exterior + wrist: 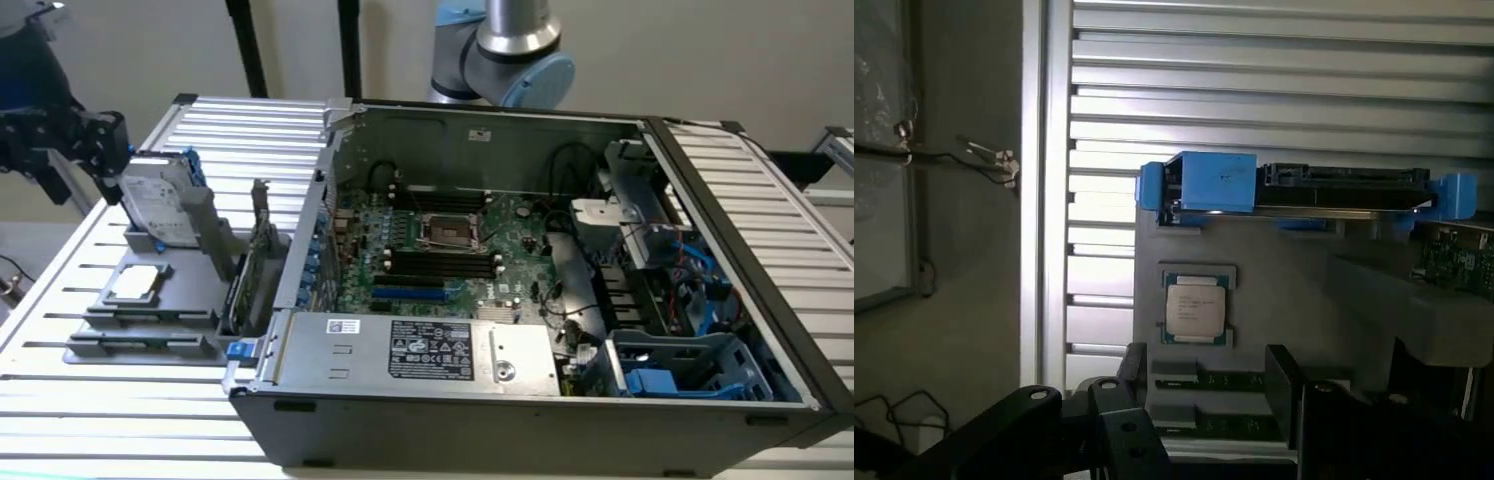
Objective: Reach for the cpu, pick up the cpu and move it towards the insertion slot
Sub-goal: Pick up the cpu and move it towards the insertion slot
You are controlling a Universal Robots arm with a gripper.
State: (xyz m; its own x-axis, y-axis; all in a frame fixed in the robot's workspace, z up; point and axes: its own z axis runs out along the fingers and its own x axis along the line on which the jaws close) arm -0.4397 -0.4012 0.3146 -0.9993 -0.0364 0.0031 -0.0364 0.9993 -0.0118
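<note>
Nearest in the exterior view is the slatted table (134, 410), carrying the open computer case (534, 420). At nine o'clock from the case is a grey fixture tray (187, 300). And there's the cpu (138, 284), lying flat in its own shallow pocket on that tray with the silver top up. That looks like a deliberate setup, so it can be taken squarely from above.

Just past it, at twelve o'clock from the chip, the hard drive (158, 205) stands on edge in its blue rails, parked clear of the chip.

Higher up, at about eleven o'clock from the cpu, hangs the gripper (74, 145). It is well apart from the chip and touching nothing. The wrist view looks straight down on the cpu. In it the dark fingers (1134, 365) stand spread with nothing between them, so this reads as the reach: nothing gripped, chip not yet lifted.

Out at three o'clock from the cpu, inside the case, is the insertion slot (450, 231). Its shiny frame sits on the green board, dark centre bare.
</note>
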